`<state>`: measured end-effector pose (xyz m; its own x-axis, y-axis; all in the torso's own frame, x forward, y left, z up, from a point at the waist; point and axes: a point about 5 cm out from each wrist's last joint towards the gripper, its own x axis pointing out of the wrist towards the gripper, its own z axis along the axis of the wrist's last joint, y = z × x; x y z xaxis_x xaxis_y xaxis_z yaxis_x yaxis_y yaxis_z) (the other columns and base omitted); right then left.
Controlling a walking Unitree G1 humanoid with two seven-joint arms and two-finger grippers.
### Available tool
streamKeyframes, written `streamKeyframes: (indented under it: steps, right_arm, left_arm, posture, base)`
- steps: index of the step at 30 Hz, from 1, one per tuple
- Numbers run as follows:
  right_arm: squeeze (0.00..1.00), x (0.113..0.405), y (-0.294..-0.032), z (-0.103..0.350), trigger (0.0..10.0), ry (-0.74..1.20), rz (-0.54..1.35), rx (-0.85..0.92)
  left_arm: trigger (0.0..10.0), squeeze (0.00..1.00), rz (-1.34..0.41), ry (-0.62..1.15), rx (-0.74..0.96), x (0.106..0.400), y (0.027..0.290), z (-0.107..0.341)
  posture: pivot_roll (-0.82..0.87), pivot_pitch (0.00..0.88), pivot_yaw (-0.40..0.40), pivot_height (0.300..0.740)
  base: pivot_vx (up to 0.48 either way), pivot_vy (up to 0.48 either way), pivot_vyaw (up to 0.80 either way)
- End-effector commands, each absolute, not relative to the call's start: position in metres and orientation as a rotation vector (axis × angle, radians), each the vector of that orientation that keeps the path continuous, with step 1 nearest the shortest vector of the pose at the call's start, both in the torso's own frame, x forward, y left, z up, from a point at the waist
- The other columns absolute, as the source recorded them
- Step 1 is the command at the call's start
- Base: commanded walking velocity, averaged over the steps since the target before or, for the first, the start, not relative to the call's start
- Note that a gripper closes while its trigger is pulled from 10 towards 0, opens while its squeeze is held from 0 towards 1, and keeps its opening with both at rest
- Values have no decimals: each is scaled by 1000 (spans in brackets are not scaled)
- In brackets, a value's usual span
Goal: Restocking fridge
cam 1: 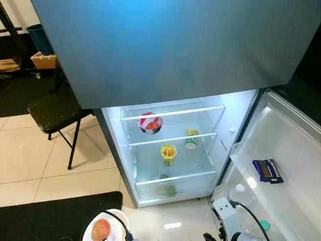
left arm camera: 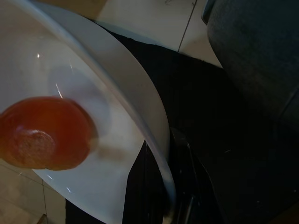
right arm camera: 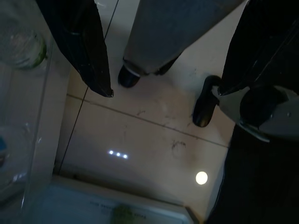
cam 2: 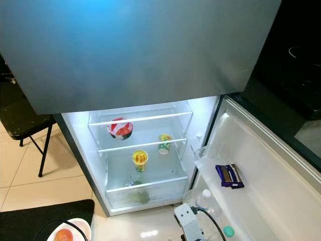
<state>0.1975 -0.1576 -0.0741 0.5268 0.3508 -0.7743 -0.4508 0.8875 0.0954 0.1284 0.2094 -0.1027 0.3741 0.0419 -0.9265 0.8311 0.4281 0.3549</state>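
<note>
White plate [left arm camera: 117, 93] with tomato [left arm camera: 44, 133] pinched by left pincer [left arm camera: 180, 205] | right pincer [right arm camera: 159, 79] spread

a black chair [cam 1: 54, 111] stands on pale floor tiles [cam 1: 30, 150], a dark mat [cam 1: 45, 216] nearby.

Open fridge [cam 1: 235, 125] ahead of the grippers: red-and-white bowl [cam 1: 150, 123] on the top shelf, green cup [cam 1: 191, 138] and yellow cup [cam 1: 168, 152] below.

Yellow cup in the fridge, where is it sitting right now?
The yellow cup stands in the open fridge below the middle glass shelf, lower left of the green-banded cup and above the bottom drawer.
</note>
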Motion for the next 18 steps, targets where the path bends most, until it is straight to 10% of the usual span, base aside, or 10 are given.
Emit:
streamKeyframes:
  steps: [1, 18]
  right_arm:
    - [0, 198, -156, -74, 10000, 884, 476, -102]
    - [0, 198, -153, -73, 10000, 881, 501, -89]
  left_arm:
    - [10000, 0, -641, 1082, 1014, 126, 211, -103]
    - [10000, 0, -634, 1101, 1012, 119, 211, -106]
  posture:
    - [-81, 0, 22, 740]
    - [-73, 0, 20, 740]
  base:
    - [0, 0, 0]
    - [0, 0, 0]
